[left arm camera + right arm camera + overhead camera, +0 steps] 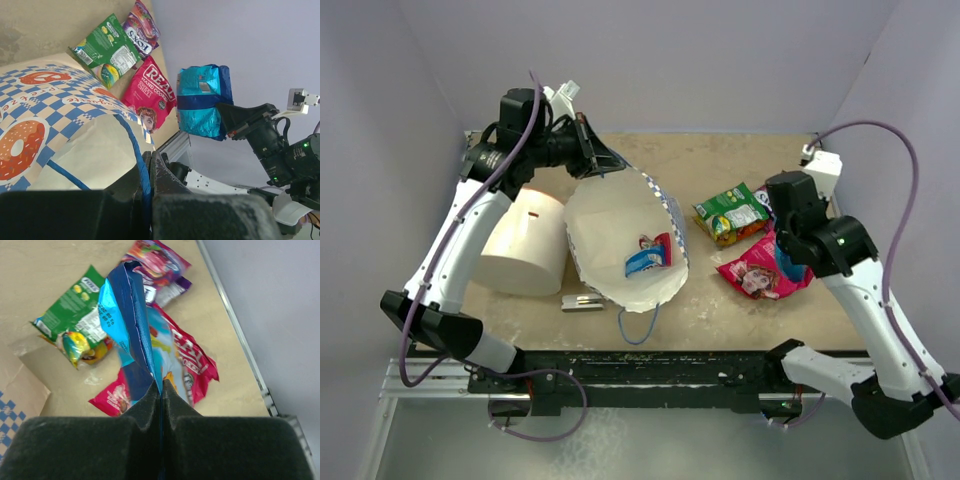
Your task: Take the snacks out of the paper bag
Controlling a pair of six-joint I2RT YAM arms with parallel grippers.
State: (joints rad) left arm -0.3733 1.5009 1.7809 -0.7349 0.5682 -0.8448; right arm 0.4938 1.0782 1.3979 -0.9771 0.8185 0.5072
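Note:
The paper bag (610,215) stands open at mid table, with one blue and red snack packet (648,255) inside. My left gripper (597,160) is shut on the bag's blue string handle (134,150) at the far rim and holds the mouth up; its jaws (150,156) are pressed together on the string. My right gripper (786,243) is shut on a blue packet (125,315), pinched by its edge (161,386) above the red/pink packet (758,272). The green packet (730,212) and purple packet (160,265) lie on the table right of the bag.
A plain white cylinder (525,242) lies left of the bag, under my left arm. A small grey clip (582,301) sits at the bag's near left. The bag's other string handle (638,325) hangs toward the front edge. Walls close the back and sides.

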